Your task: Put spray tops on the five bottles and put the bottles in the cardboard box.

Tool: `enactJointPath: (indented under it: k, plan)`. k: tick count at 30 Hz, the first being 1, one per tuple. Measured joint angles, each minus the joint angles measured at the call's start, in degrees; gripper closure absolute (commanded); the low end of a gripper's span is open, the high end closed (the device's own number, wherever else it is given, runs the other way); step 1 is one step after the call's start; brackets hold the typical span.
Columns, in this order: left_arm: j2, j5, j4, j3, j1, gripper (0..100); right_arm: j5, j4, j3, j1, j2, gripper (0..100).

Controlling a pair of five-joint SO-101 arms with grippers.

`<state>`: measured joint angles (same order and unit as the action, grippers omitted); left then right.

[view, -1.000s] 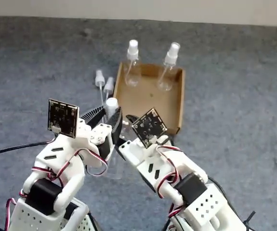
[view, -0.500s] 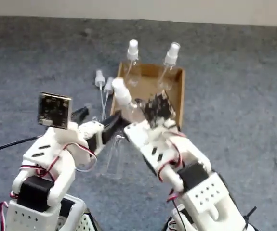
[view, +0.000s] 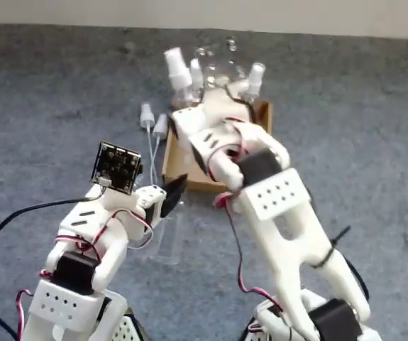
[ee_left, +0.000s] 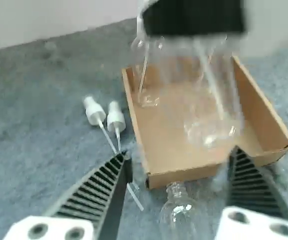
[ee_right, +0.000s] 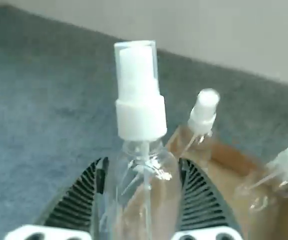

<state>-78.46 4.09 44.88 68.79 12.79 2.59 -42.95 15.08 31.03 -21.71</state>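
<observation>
Third bottle was mid-placement. Left gripper [ee_left: 181,155] sat back short of the box [ee_left: 199,172], jaws wide apart, holding nothing. A bare bottle [ee_left: 179,212] lay on the carpet just under it, against the box's near wall. Two loose tops [ee_left: 115,116] lay on the carpet beside the box's left wall. Two capped bottles [ee_right: 199,125] stood at the box's far end. Right gripper [ee_right: 142,172] was clamped on a capped bottle [ee_right: 136,220], held roughly upright above the far-left part of the box, near the standing ones. Next, as I judged it: lower that bottle onto free box floor without knocking its neighbours, release, then pull back for the bare bottle and a top. A fifth bottle I couldn't make out. Versus a second earlier: both grippers had been together at the box's near edge with the bottle between them. Since then the right arm had stretched out over the box with it, and the left had let go and moved down a little.
</observation>
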Motion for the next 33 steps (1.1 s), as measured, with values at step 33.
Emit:
enactJointPath:
  k: [33]
  plan:
    - [0.53,-0.26,-8.79,3.25,-6.86,67,-3.16,-3.43,5.98,-9.58,-18.02,99.4]
